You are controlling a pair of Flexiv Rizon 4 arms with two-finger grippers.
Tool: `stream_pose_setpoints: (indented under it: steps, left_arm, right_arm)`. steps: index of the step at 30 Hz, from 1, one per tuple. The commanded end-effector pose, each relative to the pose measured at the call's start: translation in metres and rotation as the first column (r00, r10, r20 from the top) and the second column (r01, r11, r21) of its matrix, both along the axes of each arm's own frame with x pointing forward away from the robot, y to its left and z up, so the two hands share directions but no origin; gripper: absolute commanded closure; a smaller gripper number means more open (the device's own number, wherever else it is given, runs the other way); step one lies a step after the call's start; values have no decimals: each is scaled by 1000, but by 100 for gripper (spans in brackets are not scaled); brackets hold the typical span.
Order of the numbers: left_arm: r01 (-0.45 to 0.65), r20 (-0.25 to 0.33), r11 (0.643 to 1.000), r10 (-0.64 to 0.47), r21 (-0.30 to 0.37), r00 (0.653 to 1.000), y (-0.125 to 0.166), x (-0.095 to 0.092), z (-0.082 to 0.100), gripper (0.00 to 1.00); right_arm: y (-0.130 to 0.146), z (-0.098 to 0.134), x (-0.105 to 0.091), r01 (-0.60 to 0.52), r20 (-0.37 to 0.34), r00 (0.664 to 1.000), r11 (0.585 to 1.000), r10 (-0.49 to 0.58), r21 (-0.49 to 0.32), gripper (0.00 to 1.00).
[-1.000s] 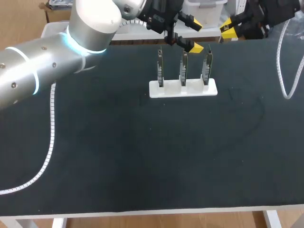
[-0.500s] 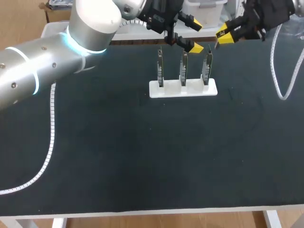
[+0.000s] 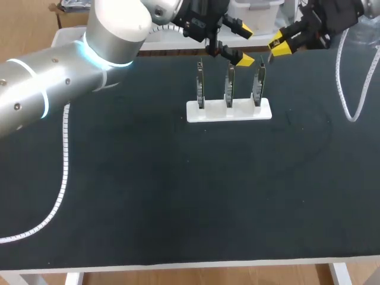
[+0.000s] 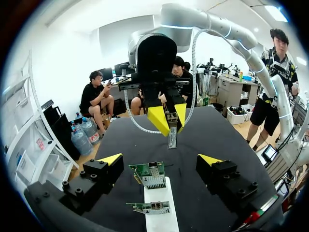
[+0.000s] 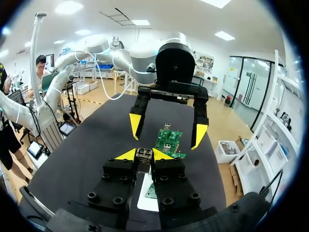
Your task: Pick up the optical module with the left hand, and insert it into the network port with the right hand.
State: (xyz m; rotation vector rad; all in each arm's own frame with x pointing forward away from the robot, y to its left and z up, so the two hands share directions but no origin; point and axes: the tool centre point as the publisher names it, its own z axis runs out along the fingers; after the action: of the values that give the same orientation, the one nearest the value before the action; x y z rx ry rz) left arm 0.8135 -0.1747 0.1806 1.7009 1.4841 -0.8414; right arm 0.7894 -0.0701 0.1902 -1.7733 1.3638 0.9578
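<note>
The right gripper point(image 5: 144, 152) pinches the small silver metal optical module point(image 4: 172, 137); the left gripper point(image 4: 159, 162) is spread wide and holds nothing.
The module sits between the right gripper's two yellow tips, which are drawn almost together on it from both sides. It sticks out past them toward the three upright green circuit boards point(image 3: 229, 88). In the head view it hangs just above and beside the top of the board nearest the surface's right edge. The left gripper's spread fingers point(image 4: 110, 160) hang above the row of boards. The boards stand in a white rectangular holder block point(image 3: 228, 111) near the middle of the far edge of the black table surface point(image 3: 178, 196).
</note>
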Motion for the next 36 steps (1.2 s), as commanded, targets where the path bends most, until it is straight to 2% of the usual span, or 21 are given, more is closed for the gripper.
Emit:
stream_pose_setpoints:
  steps: [1,36]
  left_arm:
    - [0,0,1000,0,4,1000,0,0,1,0]
    - [0,0,1000,0,4,1000,0,0,1,0]
  right_arm:
    - [1,-1,7,-31,-18,999,1000,31,-5,100]
    - [3,-16,10,-33,-59,998,999,31,-31,100]
